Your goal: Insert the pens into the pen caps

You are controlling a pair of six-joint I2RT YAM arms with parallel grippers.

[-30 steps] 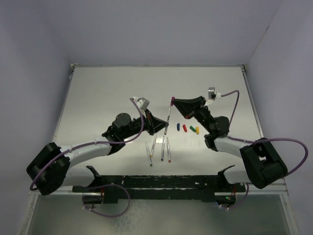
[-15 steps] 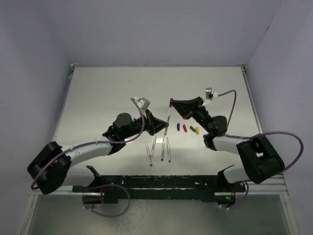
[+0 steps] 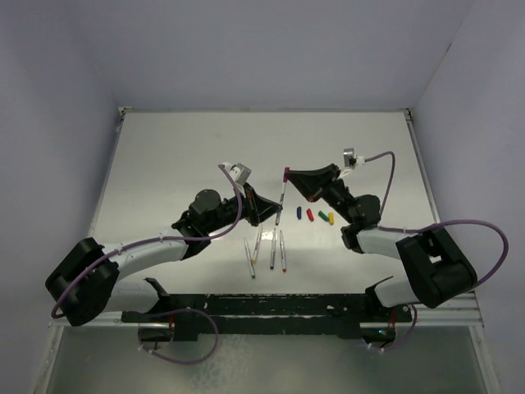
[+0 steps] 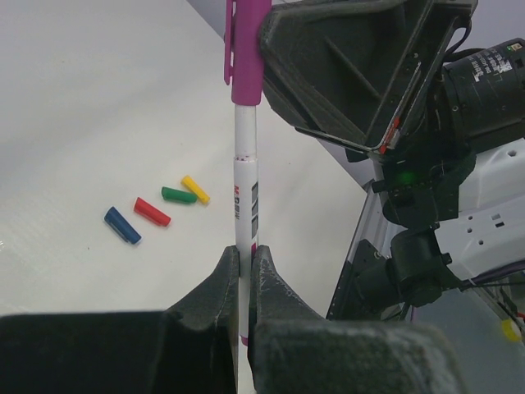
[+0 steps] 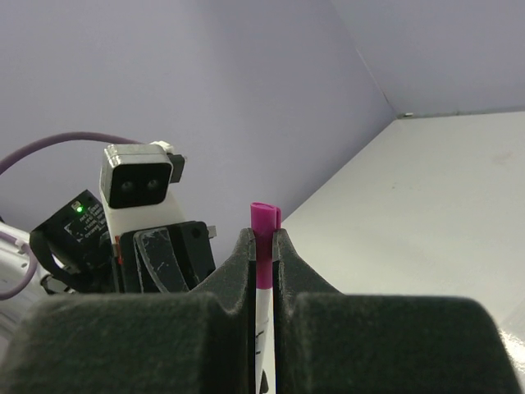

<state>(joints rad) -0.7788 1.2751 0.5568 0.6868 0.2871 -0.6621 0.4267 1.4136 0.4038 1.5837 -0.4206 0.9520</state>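
Left gripper [image 4: 244, 267] clamped tight on the lower barrel of the purple pen [image 4: 245, 185]; right gripper [image 5: 264, 246] pinched shut on the purple cap [image 5: 263, 234], which sits over the pen's upper end. The pen is held between the 2 grippers, just left of the row of 4 loose caps on the table [image 3: 180, 156]; from above, its long axis runs near to far, cap end farthest from the arm bases. In that row the blue cap [image 3: 299, 213] is nearest the pen, then red cap [image 3: 309, 215], green cap [image 3: 323, 217], yellow cap [image 3: 330, 219]. 4 other pens [image 3: 272, 250] lie near-left of the row, roughly parallel. The left wrist view shows barrel printing and all 4 loose caps; the right wrist view shows the purple cap and part of the white barrel below it between its fingers.
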